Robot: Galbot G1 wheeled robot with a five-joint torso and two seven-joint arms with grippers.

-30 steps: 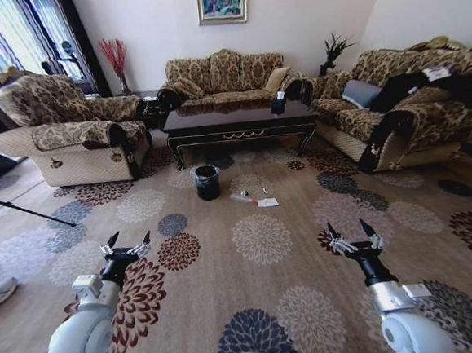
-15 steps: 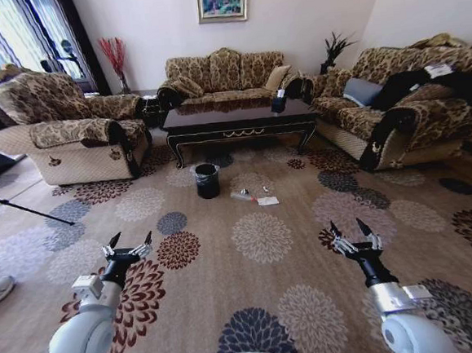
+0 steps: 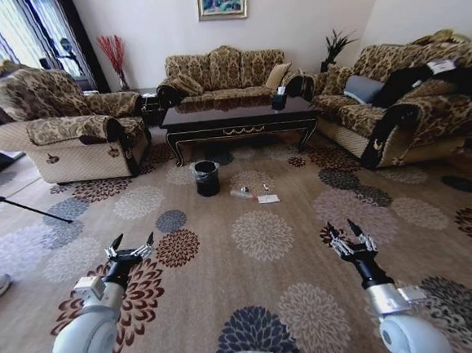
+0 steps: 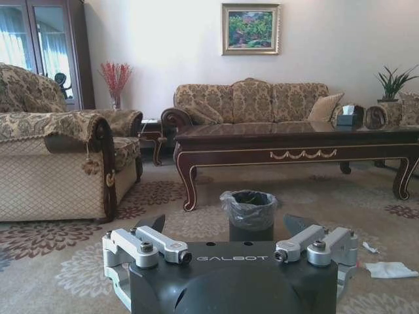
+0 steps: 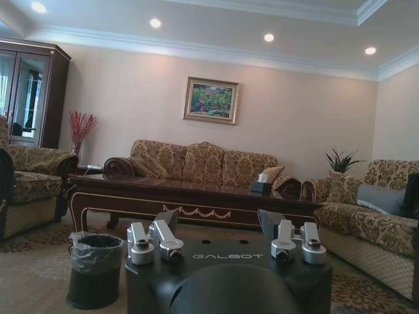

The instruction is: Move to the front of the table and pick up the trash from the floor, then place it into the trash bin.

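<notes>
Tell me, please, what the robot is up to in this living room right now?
Nothing is being handled yet. The robot faces the table from some way off, with the left gripper and right gripper both open and empty, held out low over the floor. The trash lies on the carpet in front of the table, just beside the trash bin, which stands upright.

Well ahead of left tool [image 3: 132, 243] and right tool [image 3: 343, 230], both held low over floor [image 3: 261, 289] with fingers apart: trash bin [image 3: 207, 179], standing before table [image 3: 238, 116]. Ahead between tools, right of bin, on floor: bottle [image 3: 242, 195], paper piece [image 3: 268, 199], tiny bits [image 3: 264, 189]. Behind table: sofa [image 3: 224, 73]. Beyond left tool: armchair [image 3: 60, 125].
</notes>
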